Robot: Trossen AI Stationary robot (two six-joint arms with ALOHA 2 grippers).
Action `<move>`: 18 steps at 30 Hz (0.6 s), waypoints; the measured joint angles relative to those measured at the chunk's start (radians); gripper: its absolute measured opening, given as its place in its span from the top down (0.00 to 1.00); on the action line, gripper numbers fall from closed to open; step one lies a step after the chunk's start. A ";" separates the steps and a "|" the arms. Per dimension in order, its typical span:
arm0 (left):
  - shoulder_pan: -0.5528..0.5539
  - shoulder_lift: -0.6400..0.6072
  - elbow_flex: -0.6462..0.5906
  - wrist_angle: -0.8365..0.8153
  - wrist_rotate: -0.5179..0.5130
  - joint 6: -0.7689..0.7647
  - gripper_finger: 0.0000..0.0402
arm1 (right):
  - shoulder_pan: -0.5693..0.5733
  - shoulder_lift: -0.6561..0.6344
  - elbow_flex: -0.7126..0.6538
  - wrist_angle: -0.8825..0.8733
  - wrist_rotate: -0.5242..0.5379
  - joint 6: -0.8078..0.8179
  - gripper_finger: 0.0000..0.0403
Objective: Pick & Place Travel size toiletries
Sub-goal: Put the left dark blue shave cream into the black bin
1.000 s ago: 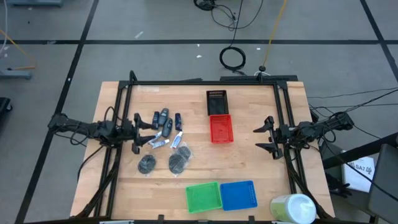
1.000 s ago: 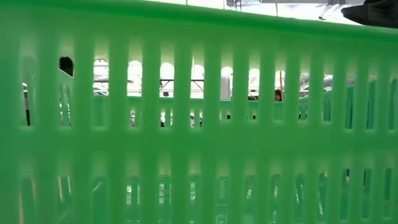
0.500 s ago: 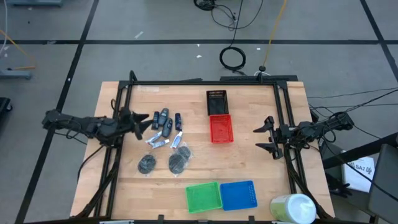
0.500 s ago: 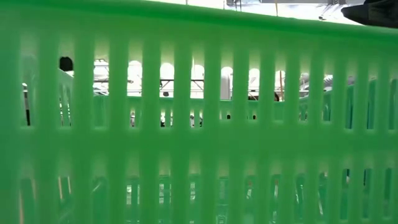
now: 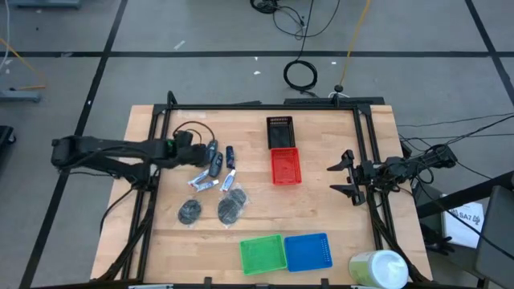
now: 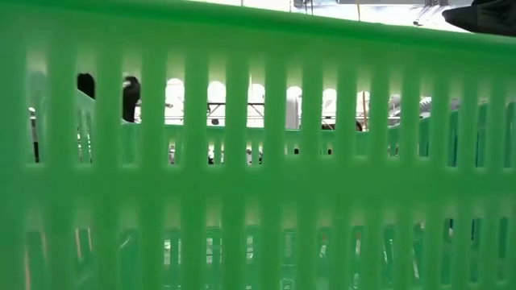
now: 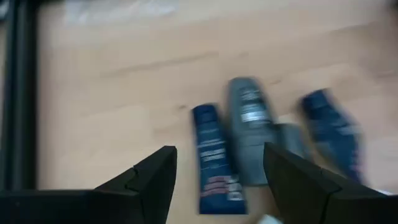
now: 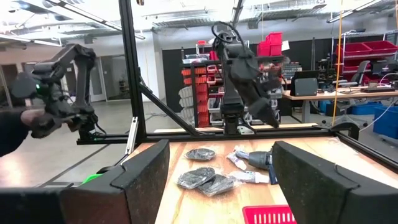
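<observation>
The toiletries lie on the table's left half. Dark blue-grey mini bottles [image 5: 215, 157] lie at the far end of the group, thin white tubes [image 5: 206, 184] in the middle, and three round dark pads [image 5: 210, 210] nearer. My left gripper [image 5: 195, 152] hangs open just above the bottles, pointing down. In the left wrist view its fingers [image 7: 217, 151] stand to either side of a dark blue bottle [image 7: 214, 158], beside a grey bottle [image 7: 249, 134]. My right gripper [image 5: 345, 175] waits open at the table's right edge.
A black basket [image 5: 279, 131] and a red basket [image 5: 285, 166] sit mid-table toward the far side. A green basket [image 5: 263, 254] and a blue basket [image 5: 308, 251] sit at the near edge. The green basket's wall [image 6: 258, 161] fills the low view. A white-and-green cylinder [image 5: 379, 269] stands at the near right corner.
My left gripper has reached from the table's left edge toward the far side, ending over the bottles. It has tipped from level to pointing down. The toiletries have not moved, and the right arm has kept still.
</observation>
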 joint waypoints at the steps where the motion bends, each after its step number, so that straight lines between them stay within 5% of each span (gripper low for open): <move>1: 0.018 0.024 0.000 0.012 0.015 -0.004 0.41 | 0.000 0.000 0.000 -0.001 0.000 0.000 0.33; 10: 0.107 0.224 0.001 0.149 0.163 0.042 0.41 | 0.000 0.000 0.000 0.001 0.000 0.000 0.33; 18: 0.141 0.330 0.000 0.156 0.180 0.053 0.41 | 0.000 0.000 0.000 0.006 0.000 0.000 0.33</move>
